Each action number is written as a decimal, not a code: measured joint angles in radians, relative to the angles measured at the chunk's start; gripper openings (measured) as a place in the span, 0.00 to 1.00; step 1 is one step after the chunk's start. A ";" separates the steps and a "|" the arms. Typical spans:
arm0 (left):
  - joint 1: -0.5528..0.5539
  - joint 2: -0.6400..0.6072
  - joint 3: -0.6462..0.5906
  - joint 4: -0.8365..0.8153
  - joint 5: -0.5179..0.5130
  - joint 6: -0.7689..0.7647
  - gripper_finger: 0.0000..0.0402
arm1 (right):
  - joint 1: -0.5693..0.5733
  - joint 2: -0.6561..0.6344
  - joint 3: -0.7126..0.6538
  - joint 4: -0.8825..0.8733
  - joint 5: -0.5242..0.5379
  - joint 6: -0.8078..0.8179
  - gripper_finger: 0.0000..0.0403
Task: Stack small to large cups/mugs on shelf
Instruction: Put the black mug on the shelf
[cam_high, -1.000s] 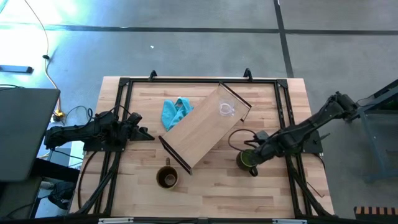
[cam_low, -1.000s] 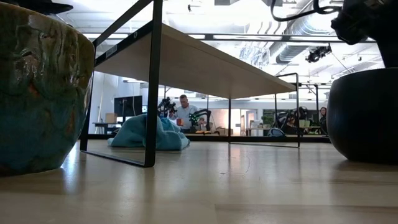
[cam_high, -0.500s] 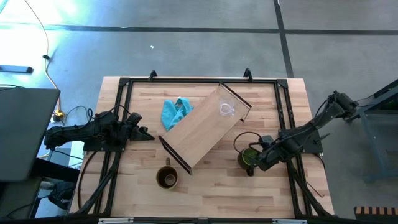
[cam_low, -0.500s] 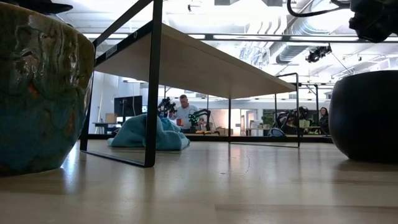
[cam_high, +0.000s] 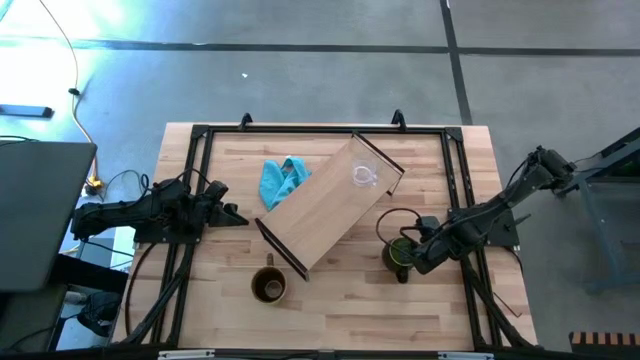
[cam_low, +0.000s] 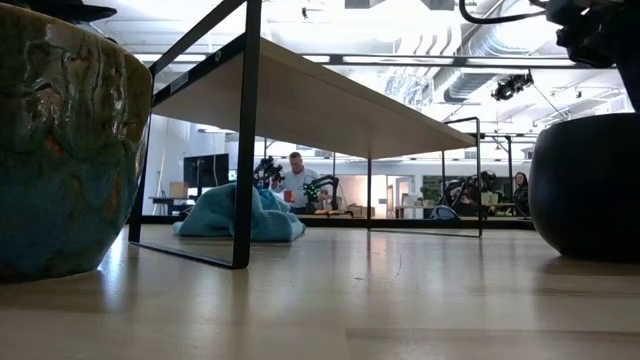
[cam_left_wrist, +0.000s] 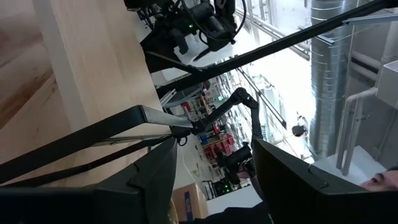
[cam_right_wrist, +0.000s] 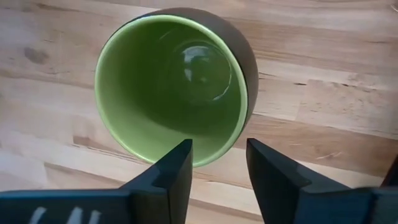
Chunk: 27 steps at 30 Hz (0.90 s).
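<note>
The light-wood shelf (cam_high: 325, 205) stands slantwise mid-table on its black end frames (cam_low: 245, 140). A small clear glass cup (cam_high: 363, 176) stands on its far right end. The brown mug (cam_high: 268, 285) stands on the table near the shelf's near left end. The green mug (cam_right_wrist: 171, 87) stands upright on the table to the right of the shelf. My right gripper (cam_right_wrist: 217, 158) hovers open just above the green mug's rim, pointing down, one finger over the inside and one outside. My left gripper (cam_high: 228, 213) waits open at the table's left edge.
A crumpled blue cloth (cam_high: 282, 180) lies on the table by the shelf's far left side. Black rails (cam_high: 320, 130) frame the tabletop. People and other robot arms show in the room beyond the table in the low view.
My right gripper has swung slightly toward the table's near edge over the green mug and rolled about its own axis. In the low view it has shifted slightly to the right. The mug stays upright on the table.
</note>
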 joint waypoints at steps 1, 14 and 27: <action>0.000 0.000 0.000 0.000 0.000 0.000 0.50 | 0.000 0.000 0.000 0.001 0.000 0.003 0.36; 0.000 0.000 0.000 0.000 0.000 0.004 0.50 | 0.000 0.057 0.000 0.030 -0.021 0.023 0.36; 0.000 0.000 0.000 0.000 0.000 0.003 0.50 | -0.003 0.093 0.000 0.041 -0.019 -0.012 0.33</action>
